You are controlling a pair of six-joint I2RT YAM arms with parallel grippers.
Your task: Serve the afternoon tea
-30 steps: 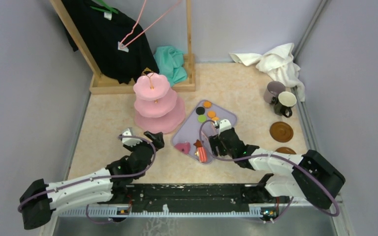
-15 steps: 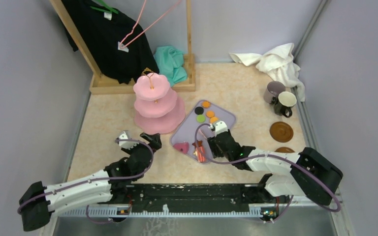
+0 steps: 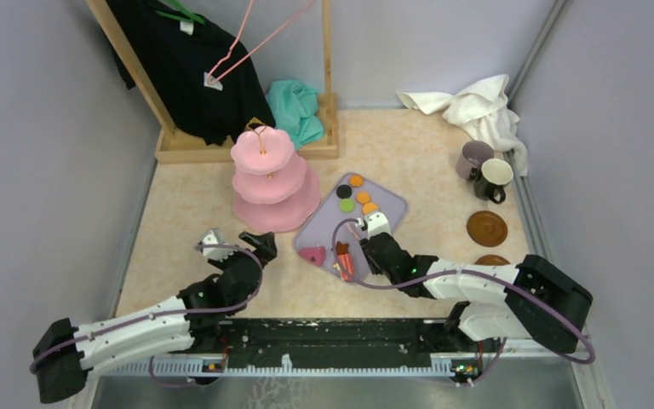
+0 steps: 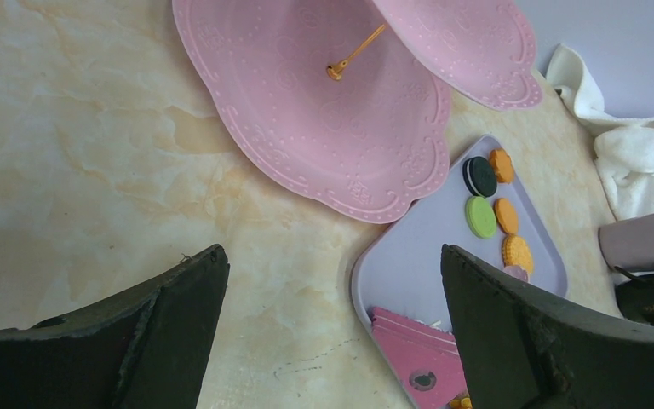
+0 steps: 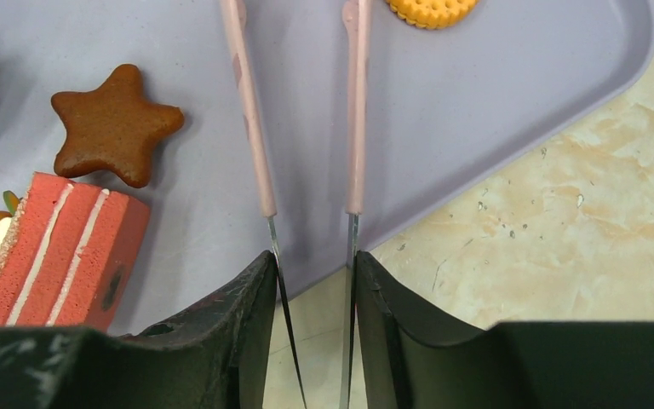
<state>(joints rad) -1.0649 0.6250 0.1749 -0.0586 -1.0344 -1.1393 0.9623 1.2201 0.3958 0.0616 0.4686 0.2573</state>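
Note:
The pink three-tier stand [image 3: 268, 179] stands left of the lilac tray [image 3: 324, 226]. On the tray lie black [image 3: 344, 192], green [image 3: 347, 205] and orange rounds [image 3: 363, 198], a brown star [image 3: 341, 249], a red cake slice [image 3: 346, 267] and a pink wedge [image 3: 312, 254]. My right gripper [image 3: 373, 254] is at the tray's near right edge, shut on the thin pink tongs [image 5: 356, 128]. The tongs reach over the tray beside the star [image 5: 115, 126]. My left gripper [image 3: 237, 243] is open and empty, on the near side of the stand [image 4: 324, 111]. Mauve [image 3: 474, 158] and black mugs [image 3: 495, 177] and brown saucers [image 3: 486, 227] sit far right.
A wooden rack [image 3: 247, 146] with a black garment [image 3: 179, 60] and a teal cloth [image 3: 296, 106] stands behind the stand. A white towel [image 3: 477, 106] lies at the back right. Grey walls close in left and right.
My left gripper has drawn back a little toward the near left. My right gripper, with the tongs, has closed further.

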